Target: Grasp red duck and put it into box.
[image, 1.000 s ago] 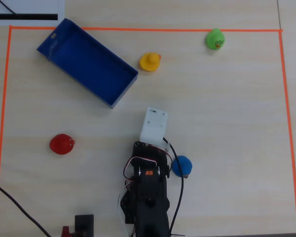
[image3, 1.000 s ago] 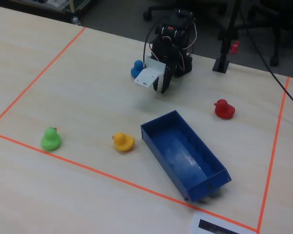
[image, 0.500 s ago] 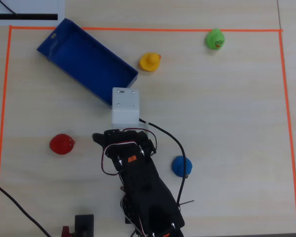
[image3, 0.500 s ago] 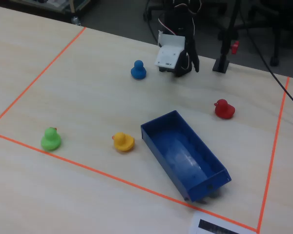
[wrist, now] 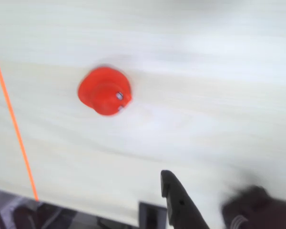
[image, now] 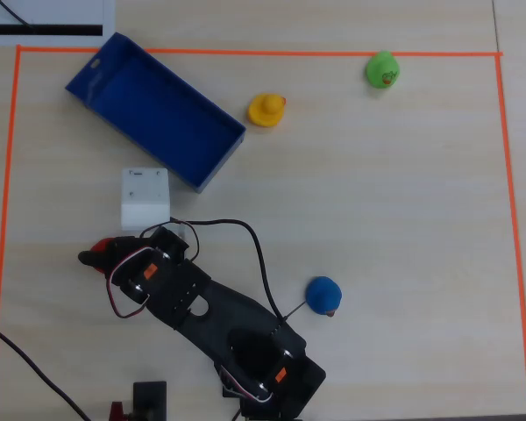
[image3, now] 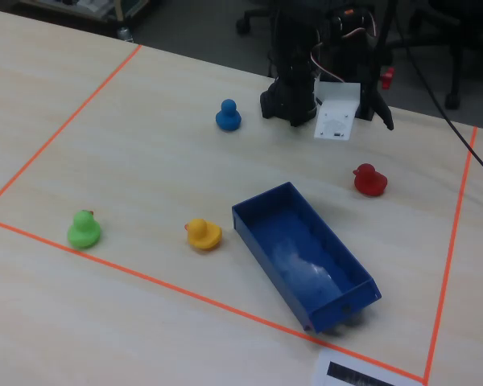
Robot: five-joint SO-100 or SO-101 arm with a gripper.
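Observation:
The red duck (wrist: 105, 90) sits on the light wooden table, left of centre in the wrist view. It also shows in the fixed view (image3: 369, 180), right of the blue box (image3: 306, 253). In the overhead view only a bit of the duck (image: 105, 245) shows beside the gripper (image: 94, 256). The gripper (wrist: 88, 200) is open and empty, above the duck and apart from it. One dark finger (wrist: 174, 195) enters from the bottom edge. The blue box (image: 158, 110) is open-topped, empty, and lies up and to the right of the gripper.
A yellow duck (image: 266, 109), a green duck (image: 382, 69) and a blue duck (image: 323, 296) stand on the table. A white mount is fixed to the gripper. Orange tape (image: 4, 219) frames the work area.

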